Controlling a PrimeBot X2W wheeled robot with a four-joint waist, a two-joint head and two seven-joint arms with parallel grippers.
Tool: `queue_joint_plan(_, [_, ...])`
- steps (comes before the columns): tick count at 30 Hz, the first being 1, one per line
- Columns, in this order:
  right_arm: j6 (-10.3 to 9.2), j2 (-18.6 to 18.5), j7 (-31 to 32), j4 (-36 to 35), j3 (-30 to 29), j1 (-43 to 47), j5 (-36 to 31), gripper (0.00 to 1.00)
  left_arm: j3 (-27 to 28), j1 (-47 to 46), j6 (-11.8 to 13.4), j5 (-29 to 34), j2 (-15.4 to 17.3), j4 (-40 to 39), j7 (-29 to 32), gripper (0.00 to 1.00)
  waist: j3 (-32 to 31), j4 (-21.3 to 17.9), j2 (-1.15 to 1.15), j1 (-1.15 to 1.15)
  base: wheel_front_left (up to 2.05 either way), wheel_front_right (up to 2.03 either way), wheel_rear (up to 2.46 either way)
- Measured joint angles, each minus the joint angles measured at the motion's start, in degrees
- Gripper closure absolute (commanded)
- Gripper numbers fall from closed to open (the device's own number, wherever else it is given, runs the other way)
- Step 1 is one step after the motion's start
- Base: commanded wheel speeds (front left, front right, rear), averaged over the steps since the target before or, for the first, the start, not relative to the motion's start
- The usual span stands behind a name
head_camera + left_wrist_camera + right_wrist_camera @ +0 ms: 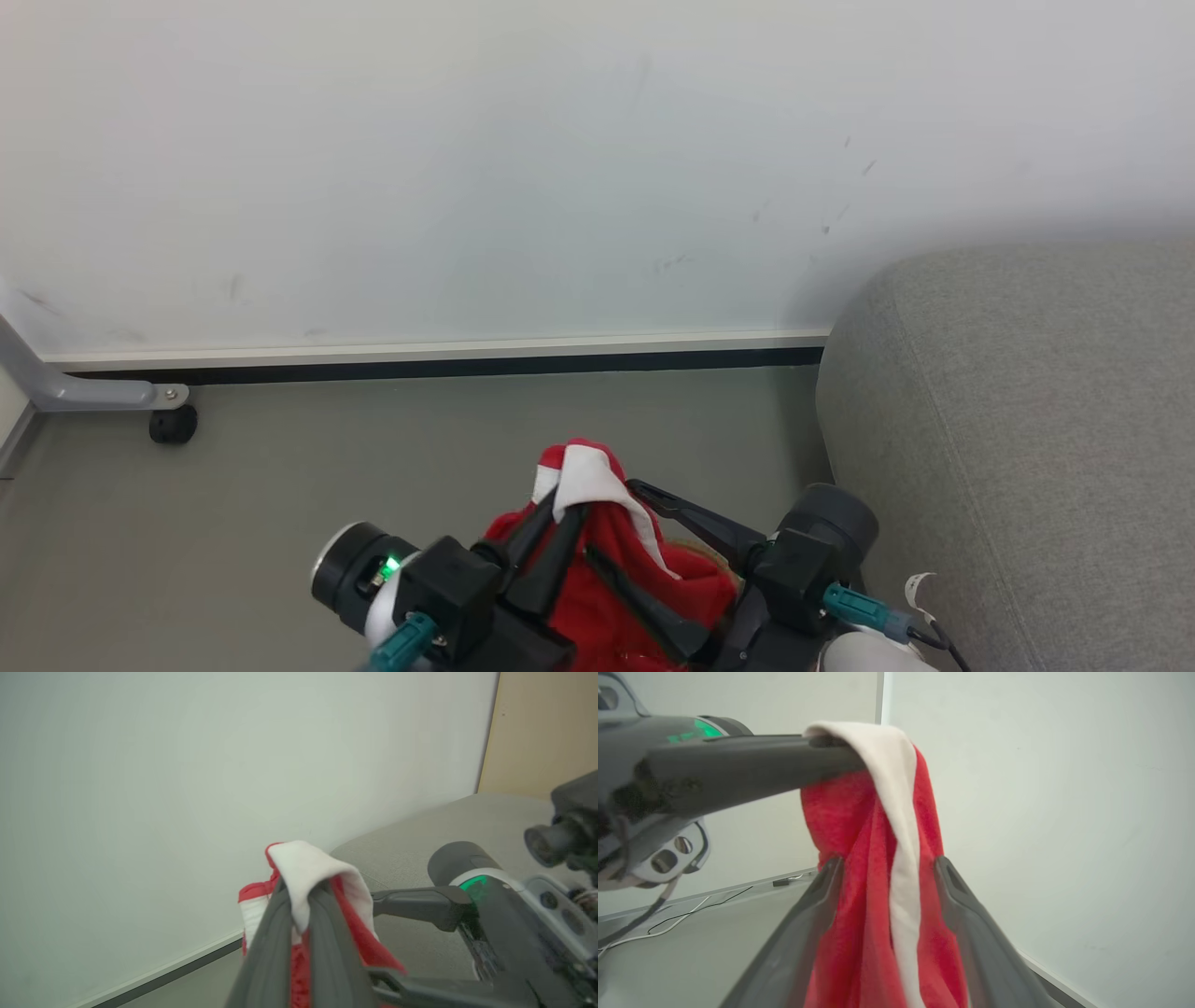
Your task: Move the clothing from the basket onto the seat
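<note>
My left gripper (565, 502) is shut on a fold of the clothing (607, 560), a red garment with a white band, and holds it up off the floor. In the left wrist view the left gripper (301, 889) pinches the white band (308, 868) at its tips. My right gripper (612, 518) stands open, one finger on each side of the hanging cloth. In the right wrist view its fingers (826, 891) flank the red clothing (859, 858), which drapes from the left gripper's fingers (761, 765) above. The seat (1027, 420), a grey sofa, is at the right. The basket is mostly hidden behind the clothing, with only a bit of its rim in view.
A pale wall with a dark baseboard (448, 366) runs across the back. A grey metal leg with a black caster (173, 425) stands at the far left on the grey floor (280, 485). Thin cables (691, 910) lie along the floor by the wall.
</note>
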Motion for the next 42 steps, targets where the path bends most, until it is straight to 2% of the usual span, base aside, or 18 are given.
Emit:
queue_joint_plan(2, [0.00, 0.0, 0.0, 0.1, -0.1, -0.1, 0.0, 0.00, -1.1, 0.6, -0.3, -0.2, -0.3, -1.7, 1.1, 1.00, 0.0, 0.0, 0.00, 0.00, 0.00, 0.00, 0.00])
queue_joint_plan(3, [0.00, 0.0, 0.0, 0.2, -0.1, -0.1, 0.3, 0.65, -1.5, 0.7, -0.4, -0.2, -0.4, -2.4, 1.7, 1.00, 0.1, -0.1, 0.00, 0.00, 0.00, 0.00, 0.00])
queue_joint_plan(4, [0.00, 0.0, 0.0, 0.1, 0.0, -0.1, 0.6, 1.00, -1.7, 0.7, -0.4, -0.2, -0.5, -3.0, 2.2, 1.00, 0.1, -0.1, 0.00, 0.00, 0.00, 0.00, 0.00])
queue_joint_plan(7, [0.00, 0.0, 0.1, 0.0, 0.1, -0.1, 1.6, 1.00, -1.9, 0.8, -0.4, -0.3, -0.5, -4.3, 3.6, 0.99, 0.2, -0.1, 0.00, 0.00, 0.00, 0.00, 0.00])
queue_joint_plan(9, [0.00, 0.1, 0.0, 0.0, 0.1, -0.1, 1.9, 1.00, -1.7, 1.0, -0.2, -0.4, -0.3, -4.9, 4.4, 0.86, 0.3, -0.2, 0.00, 0.01, 0.00, 0.00, 0.00])
queue_joint_plan(11, [0.00, 0.2, 0.1, -0.1, 0.1, -0.1, 2.4, 1.00, -1.0, 1.8, 0.4, -0.4, 0.2, -5.7, 5.1, 0.64, 0.4, -0.5, 0.00, 0.01, 0.00, 0.00, 0.00])
queue_joint_plan(12, [0.00, 0.2, 0.1, -0.3, 0.0, -0.1, 2.8, 1.00, -0.7, 2.0, 0.7, -0.5, 0.2, -6.0, 5.1, 0.64, 0.4, -0.7, 0.00, 0.00, 0.00, 0.00, 0.00])
queue_joint_plan(13, [0.00, 0.2, 0.1, -0.4, -0.1, -0.1, 3.1, 1.00, -0.3, 2.3, 0.9, -0.8, 0.3, -6.4, 5.5, 0.42, 0.4, -0.9, 0.00, 0.00, 0.00, 0.00, 0.00])
queue_joint_plan(14, [0.00, 0.1, 0.1, -0.6, -0.3, -0.2, 3.4, 1.00, -0.1, 2.5, 1.2, -1.0, 0.3, -6.7, 5.7, 0.04, 0.5, -1.2, 0.00, 0.00, 0.00, 0.00, 0.00])
queue_joint_plan(15, [0.00, 0.0, 0.1, -0.6, -0.5, -0.2, 3.5, 1.00, 0.1, 2.5, 1.3, -1.0, 0.3, -6.8, 5.9, 0.00, 0.5, -1.4, 0.00, 0.01, 0.00, 0.00, 0.00])
queue_joint_plan(23, [-0.16, -2.6, 0.1, -3.2, -3.0, -0.2, 4.0, 1.00, 2.0, 5.2, 3.3, -1.5, 0.9, -8.5, 7.2, 0.00, 1.0, -5.6, 0.00, 0.01, 0.00, 0.00, 0.00])
queue_joint_plan(29, [-3.41, -5.6, 0.1, -7.4, -5.0, 2.4, 4.0, 1.00, 0.1, 5.7, 3.5, -2.2, -0.3, -8.6, 8.5, 0.00, 1.6, -10.4, 0.00, 0.00, 0.00, 0.00, 0.00])
queue_joint_plan(34, [-5.60, -6.5, 0.2, -10.3, -6.6, 4.7, 4.4, 1.00, -0.6, 5.2, 3.1, -3.7, -1.6, -8.6, 9.1, 0.00, 2.3, -14.1, 0.00, 0.01, 0.00, 0.00, 0.00])
queue_joint_plan(42, [-7.15, -7.6, 0.5, -13.7, -8.6, 5.7, 5.5, 1.00, -1.3, 5.1, 3.7, -3.8, -2.4, -9.7, 10.0, 0.00, 4.2, -20.3, 0.00, 0.00, 0.00, 0.00, 0.00])
